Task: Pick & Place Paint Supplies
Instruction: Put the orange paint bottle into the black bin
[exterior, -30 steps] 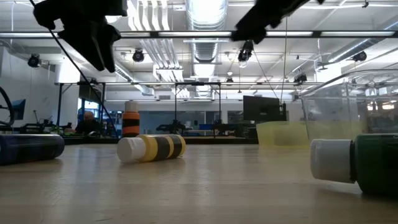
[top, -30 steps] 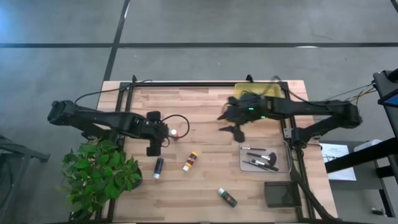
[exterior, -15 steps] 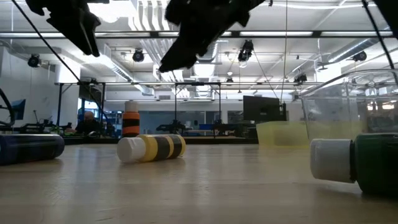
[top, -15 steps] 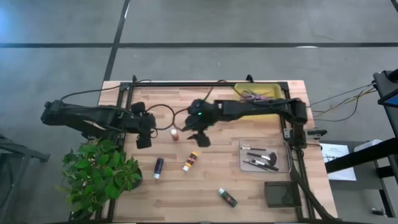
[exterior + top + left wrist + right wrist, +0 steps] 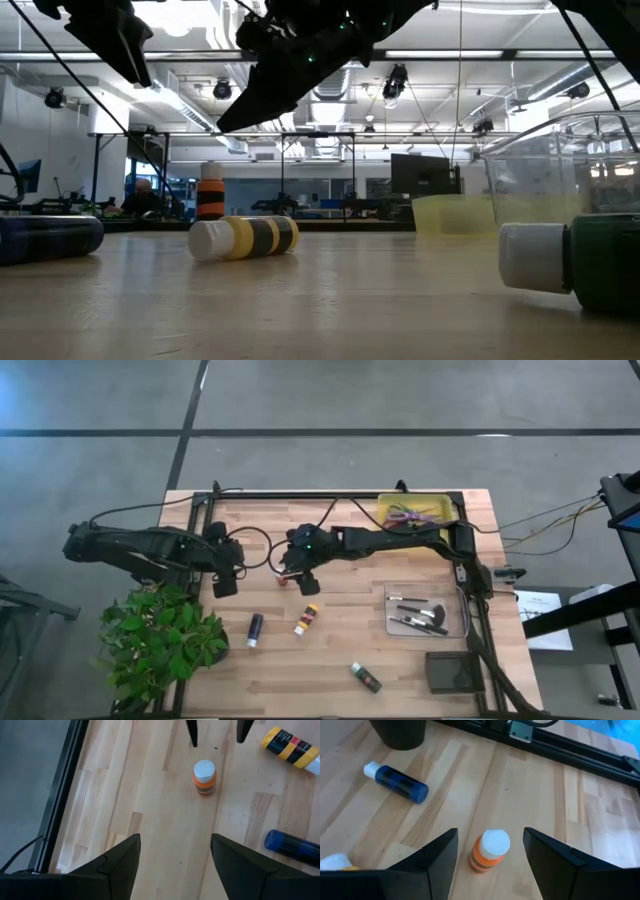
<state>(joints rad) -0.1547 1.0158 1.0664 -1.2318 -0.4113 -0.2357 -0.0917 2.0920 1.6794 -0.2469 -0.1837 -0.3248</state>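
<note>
Right gripper point(image 5: 297, 572), fingers spread and empty, hangs over the orange bottle point(image 5: 283, 575), which stands upright, white cap up, near the middle of the table point(image 5: 340, 660). In the right wrist view the bottle point(image 5: 489, 851) shows between the two fingers, apart from both. Left gripper point(image 5: 225, 577), likewise spread and empty, is above the table to the bottle's left; in its wrist view the bottle point(image 5: 204, 777) stands ahead of it, with the tips of the right arm's fingers beyond.

Other supplies on the table: a yellow bottle point(image 5: 306, 618) lying just in front of the orange one, a blue bottle point(image 5: 255, 628) lying to its left, and a green bottle point(image 5: 366, 677) lying near the front edge. Brushes point(image 5: 420, 614) lie in a clear tray point(image 5: 459, 622) on the right side; a yellow bin point(image 5: 440, 502) at the back right holds thin items too small to identify. A plant point(image 5: 160, 640) stands at the table's front left corner.
</note>
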